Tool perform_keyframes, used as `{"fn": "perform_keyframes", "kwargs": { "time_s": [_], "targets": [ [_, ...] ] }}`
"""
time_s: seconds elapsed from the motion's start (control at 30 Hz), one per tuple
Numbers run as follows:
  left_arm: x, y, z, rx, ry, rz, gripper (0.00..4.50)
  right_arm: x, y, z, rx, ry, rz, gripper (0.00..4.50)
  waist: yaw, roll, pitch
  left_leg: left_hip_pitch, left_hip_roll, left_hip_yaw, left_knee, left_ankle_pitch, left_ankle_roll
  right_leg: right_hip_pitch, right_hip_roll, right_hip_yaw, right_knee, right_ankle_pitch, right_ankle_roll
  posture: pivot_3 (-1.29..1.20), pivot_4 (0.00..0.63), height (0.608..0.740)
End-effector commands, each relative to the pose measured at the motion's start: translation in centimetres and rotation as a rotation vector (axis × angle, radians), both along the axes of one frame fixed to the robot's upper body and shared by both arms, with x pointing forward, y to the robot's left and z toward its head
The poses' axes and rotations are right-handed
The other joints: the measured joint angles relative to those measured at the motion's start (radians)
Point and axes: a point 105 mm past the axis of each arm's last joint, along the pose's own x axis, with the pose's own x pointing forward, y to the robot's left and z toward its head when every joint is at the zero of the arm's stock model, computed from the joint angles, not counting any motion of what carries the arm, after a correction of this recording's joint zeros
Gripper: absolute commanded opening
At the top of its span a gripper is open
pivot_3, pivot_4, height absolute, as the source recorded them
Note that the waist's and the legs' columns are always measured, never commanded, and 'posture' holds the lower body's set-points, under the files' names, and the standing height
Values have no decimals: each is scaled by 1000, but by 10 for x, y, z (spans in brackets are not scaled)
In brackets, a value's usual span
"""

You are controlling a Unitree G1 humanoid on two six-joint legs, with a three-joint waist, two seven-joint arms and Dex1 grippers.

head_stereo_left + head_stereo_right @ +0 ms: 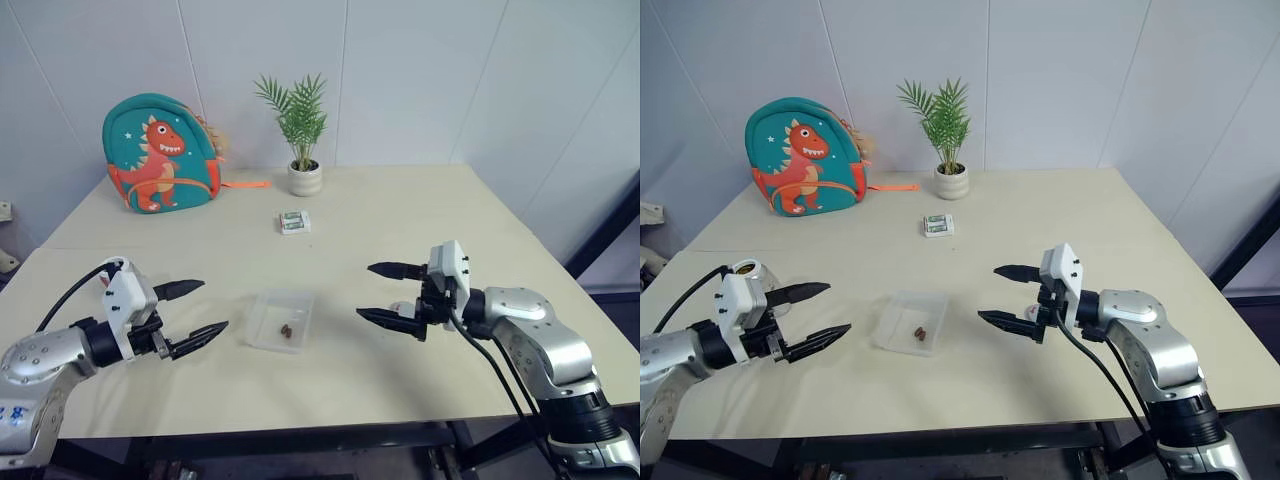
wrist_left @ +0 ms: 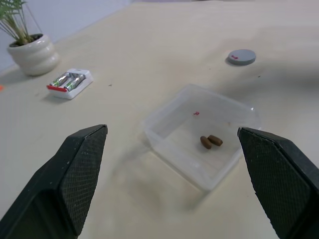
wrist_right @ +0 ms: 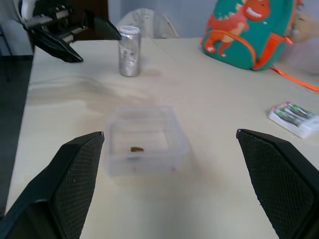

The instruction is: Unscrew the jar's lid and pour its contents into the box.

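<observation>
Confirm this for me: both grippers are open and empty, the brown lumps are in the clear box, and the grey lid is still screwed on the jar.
Wrong on the lid. The grey lid lies flat on the table, apart from the jar, as the left wrist view shows. The rest holds: the left gripper and the right gripper are open and empty, and the brown lumps are in the clear box.

The jar (image 1: 744, 270) — mostly hidden behind the left gripper (image 1: 820, 312).
</observation>
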Motion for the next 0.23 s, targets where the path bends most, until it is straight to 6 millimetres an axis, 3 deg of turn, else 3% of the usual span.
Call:
{"fn": "perform_keyframes", "kwargs": {
  "time_s": [0.03, 0.23],
  "targets": [
    [4, 5, 5, 29, -39, -4, 4465, -14, -7, 10, -16, -68, -5, 4500, 0, 0, 0, 0, 0, 0, 0, 0, 0, 0, 0, 0, 0, 0, 0, 0, 150, 740],
    [8, 7, 7, 14, -43, 3, 4465, -20, -14, 9, -17, -54, -38, 4500, -2, 0, 0, 0, 0, 0, 1, 0, 0, 0, 0, 0, 1, 0, 1, 0, 150, 740]
  ]
}}
